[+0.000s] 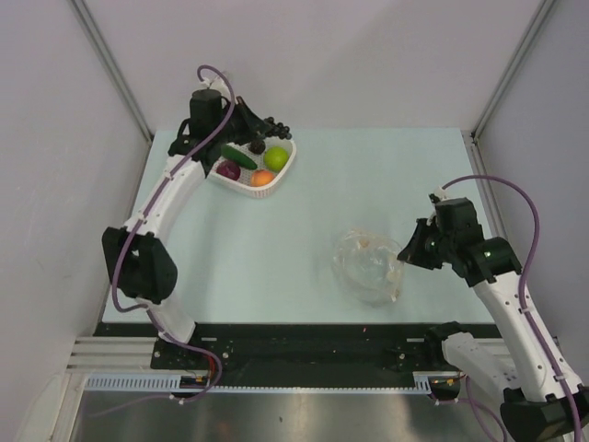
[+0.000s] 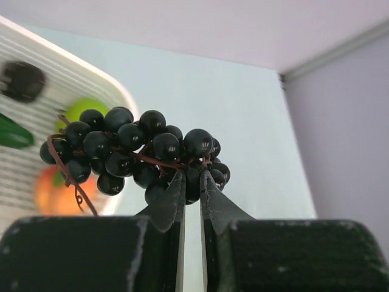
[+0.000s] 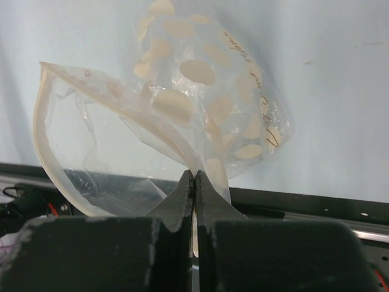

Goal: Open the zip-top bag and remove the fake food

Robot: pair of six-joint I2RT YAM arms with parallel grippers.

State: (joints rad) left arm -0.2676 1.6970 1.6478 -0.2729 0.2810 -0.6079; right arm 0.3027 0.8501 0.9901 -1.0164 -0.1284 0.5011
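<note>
top camera looks down from behind over the table (image 1: pixel 276 230); wrist cameras look forward, close up; left shares the basket (image 2: pixel 79 70) with it, right the zip-top bag (image 3: pixel 200 109)

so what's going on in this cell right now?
The left gripper is pinching a bunch of dark grapes right by the white basket at the far left of the table. The basket holds a lime-green ball, an orange fruit, a purple piece and a cucumber. The right gripper is shut on an edge of the zip-top bag. The bag's mouth is open and no food shows inside.
</note>
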